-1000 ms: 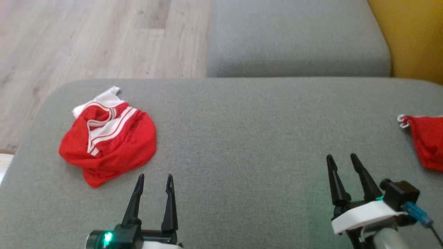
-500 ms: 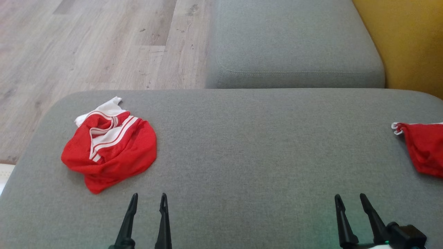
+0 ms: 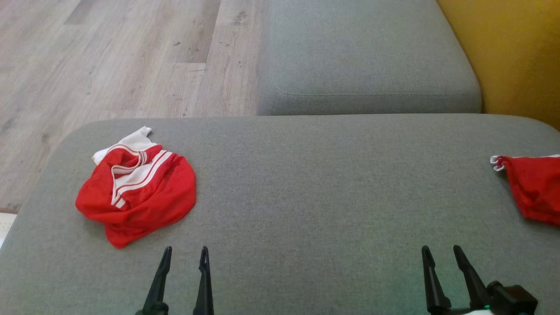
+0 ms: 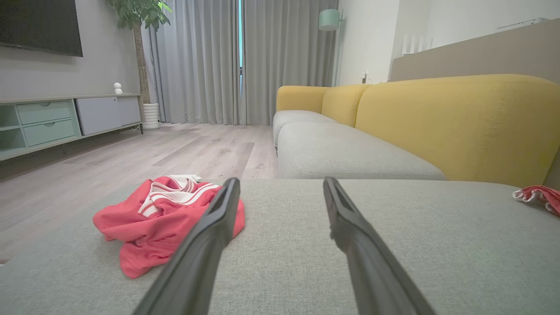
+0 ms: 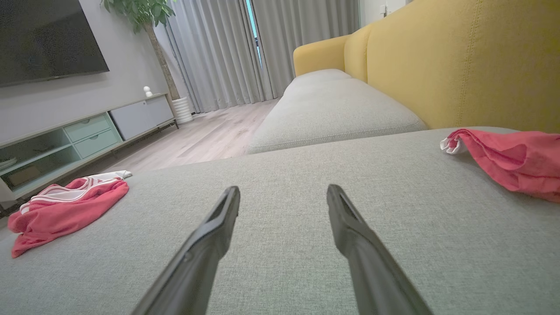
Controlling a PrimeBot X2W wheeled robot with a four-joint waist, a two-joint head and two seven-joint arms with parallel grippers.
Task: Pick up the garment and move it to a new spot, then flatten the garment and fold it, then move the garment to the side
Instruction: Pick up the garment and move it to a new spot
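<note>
**Red garment lies bunched at the left, both grippers spread and empty**

Red mesh garment [image 3: 135, 188], trimmed with white stripes and a white hem, sits in a crumpled heap on the left part of the broad grey woven cushion [image 3: 306, 197]. It is near the cushion's rounded left edge, ahead of the left gripper [image 3: 186, 250]. Nothing holds it. It lies loose and folded over itself, with one red corner trailing toward the robot.

Both grippers hang low at the near edge of the cushion, fingers pointing forward. The left gripper's two long, dark, tapered fingers stand apart with bare cushion between them. The right gripper [image 3: 441, 249] is likewise spread wide and grips nothing. This looks like a ready stance before the first pick, and the left arm seems better placed to reach the heap.

A second red cloth [image 3: 531, 188] with a white edge lies at the cushion's far right, well apart from the first. The wide bare middle probably serves as the spot for flattening and folding. The thin mesh should drape and slip, so pinching a thick fold is likely safer than pinching a single layer. Beyond lie a further grey seat cushion [image 3: 367, 57], a yellow sofa back [image 3: 516, 52] and a pale wood-plank floor [image 3: 109, 57].
</note>
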